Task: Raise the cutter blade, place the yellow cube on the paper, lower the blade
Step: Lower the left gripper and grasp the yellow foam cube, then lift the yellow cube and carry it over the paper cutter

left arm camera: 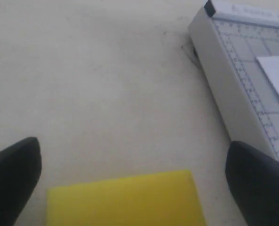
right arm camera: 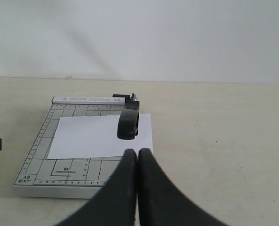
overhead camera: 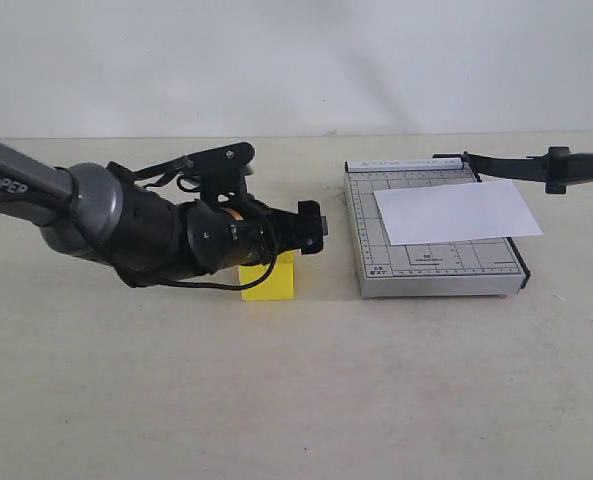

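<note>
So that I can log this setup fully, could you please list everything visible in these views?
solid yellow cube: one, bright yellow, on the table left of the trimmer
grey gridded paper trimmer: one, grey, on the table to the right
thin white paper sheet: one, white, lying on the trimmer base
long black cutter blade: one, black, hinged at the trimmer's far edge, raised off the base
beige table: one, beige, under everything
plain white wall: one, white, behind the table
left gripper: one, black, jaws open over the cube
right gripper: one, black, jaws shut and empty, facing the trimmer
</note>
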Motion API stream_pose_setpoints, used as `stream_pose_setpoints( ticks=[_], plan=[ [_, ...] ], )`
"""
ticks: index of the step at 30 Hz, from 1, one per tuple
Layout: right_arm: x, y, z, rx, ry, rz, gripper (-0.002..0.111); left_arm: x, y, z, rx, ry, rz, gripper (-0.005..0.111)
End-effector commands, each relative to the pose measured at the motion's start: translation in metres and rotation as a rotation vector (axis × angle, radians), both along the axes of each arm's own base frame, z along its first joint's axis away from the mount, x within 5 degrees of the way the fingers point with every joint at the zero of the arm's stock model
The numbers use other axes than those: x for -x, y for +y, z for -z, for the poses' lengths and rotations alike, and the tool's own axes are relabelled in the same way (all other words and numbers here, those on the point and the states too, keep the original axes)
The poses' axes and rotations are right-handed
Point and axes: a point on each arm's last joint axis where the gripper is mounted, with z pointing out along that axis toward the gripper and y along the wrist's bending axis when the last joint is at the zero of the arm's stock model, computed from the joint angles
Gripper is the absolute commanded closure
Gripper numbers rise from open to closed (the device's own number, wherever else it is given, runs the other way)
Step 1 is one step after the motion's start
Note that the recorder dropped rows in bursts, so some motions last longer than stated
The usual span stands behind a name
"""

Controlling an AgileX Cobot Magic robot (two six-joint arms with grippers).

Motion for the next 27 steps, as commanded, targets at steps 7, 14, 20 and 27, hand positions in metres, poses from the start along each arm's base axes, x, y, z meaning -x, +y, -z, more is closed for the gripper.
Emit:
stream_pose_setpoints(
  ticks=[7,14,20,27],
  plan=[
    [0.0,0.0,0.0,0.007,-0.003,-0.003,0.108,-0.002,-0.016,-0.004,-0.037,0.173,0.142,0.085],
    [0.0,0.0,0.0,0.007,-0.003,-0.003,0.108,-0.014,0.014,-0.032,-0.119,0.202,0.23,0.102],
    [0.0,0.0,0.0,0.007,-0.003,-0.003,0.108,-0.018,0.016,-0.041,-0.213,0.07,0.325,0.102],
    [0.0,0.0,0.0,0.007,-0.003,-0.003,0.108,-0.015,0.016,-0.036,-0.31,0.048,0.443,0.059]
  ],
)
